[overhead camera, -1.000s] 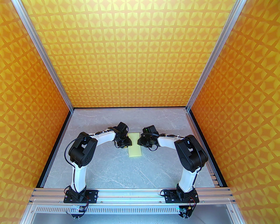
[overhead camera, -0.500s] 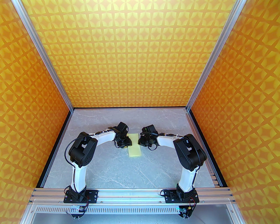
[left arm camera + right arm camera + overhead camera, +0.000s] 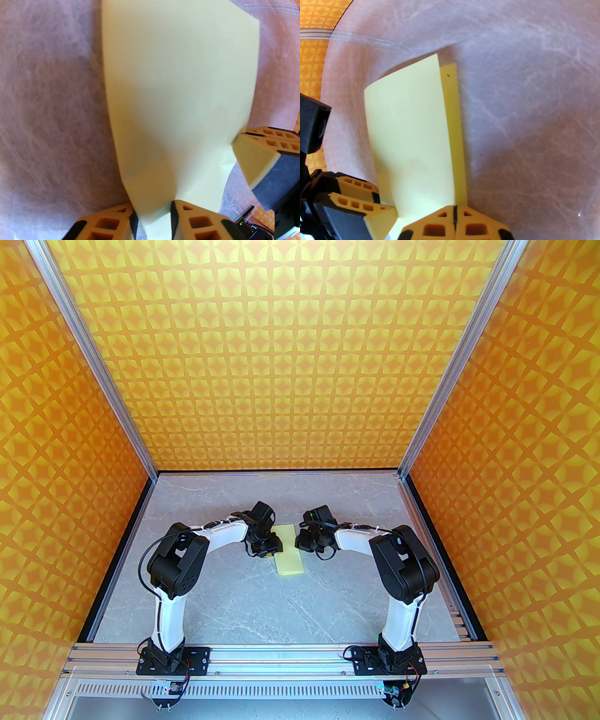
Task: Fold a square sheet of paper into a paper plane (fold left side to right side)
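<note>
- The square sheet of paper point(image 3: 289, 555) lies on the bench point(image 3: 262, 610) between the two arms. It is doubled over left to right, so from above it reads as a narrow strip.
- The fold is not flat. In the right wrist view the upper layer arches up off the lower one. It also stops short of the right edge, leaving a thin band of lower layer showing along that side.
- The left tool point(image 3: 153, 209) has its jaws part-way apart, with the rounded left bend of the sheet gathered between them. Both pads look to be touching the paper, so I read this as a loose hold on the bend, not a hard pinch.
- The right tool point(image 3: 454, 209) has its jaws together with nothing between them. Its tip is down about midway along the upper layer's free edge, seemingly pinning it.
- The step in hand looks like squaring the edges and setting the centre crease.
- To do it well, keep the right tip pressing as an anchor.
- Nudge the upper layer rightward until the band of lower layer disappears, before any crease is made.
- Then flatten the bend with light downward pressure, working along its length out from the middle.
- Risks: creasing while the edges are offset would leave the plane lopsided, and dragging sideways could skid the whole sheet on the smooth bench.
</note>
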`<act>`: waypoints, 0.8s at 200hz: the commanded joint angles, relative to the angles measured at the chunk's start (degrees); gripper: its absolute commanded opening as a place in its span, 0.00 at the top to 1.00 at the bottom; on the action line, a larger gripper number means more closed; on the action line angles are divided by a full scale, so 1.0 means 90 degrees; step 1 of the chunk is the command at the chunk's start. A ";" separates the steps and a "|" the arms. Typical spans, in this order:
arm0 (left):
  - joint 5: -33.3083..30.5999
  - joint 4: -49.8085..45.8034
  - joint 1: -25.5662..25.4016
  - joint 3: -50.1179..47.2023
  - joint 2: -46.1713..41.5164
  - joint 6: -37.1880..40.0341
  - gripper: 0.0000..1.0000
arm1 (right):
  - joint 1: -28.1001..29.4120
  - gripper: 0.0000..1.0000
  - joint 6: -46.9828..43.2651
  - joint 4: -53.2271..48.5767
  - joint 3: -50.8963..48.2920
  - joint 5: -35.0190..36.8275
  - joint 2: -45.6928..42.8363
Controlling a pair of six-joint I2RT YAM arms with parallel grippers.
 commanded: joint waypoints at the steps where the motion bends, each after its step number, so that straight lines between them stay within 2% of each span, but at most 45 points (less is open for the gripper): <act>1: -0.0550 0.0359 -0.0031 -0.0003 0.0490 0.0145 0.71 | 0.0038 0.97 -0.0032 -0.0064 0.0000 0.0073 0.0156; 68: -0.0550 0.0353 -0.0040 0.0002 0.0509 0.0151 0.74 | 0.0038 0.95 0.0052 0.0032 -0.0241 0.0089 -0.0012; 96: -0.0550 0.0335 -0.0036 0.0002 0.0520 0.0161 0.77 | 0.0038 0.91 0.0042 0.0015 -0.0282 0.0088 -0.0064; 160: -0.0550 0.0348 -0.0035 -0.0026 0.0546 0.0160 0.77 | 0.0037 0.86 0.0053 0.0016 -0.0331 0.0110 -0.0161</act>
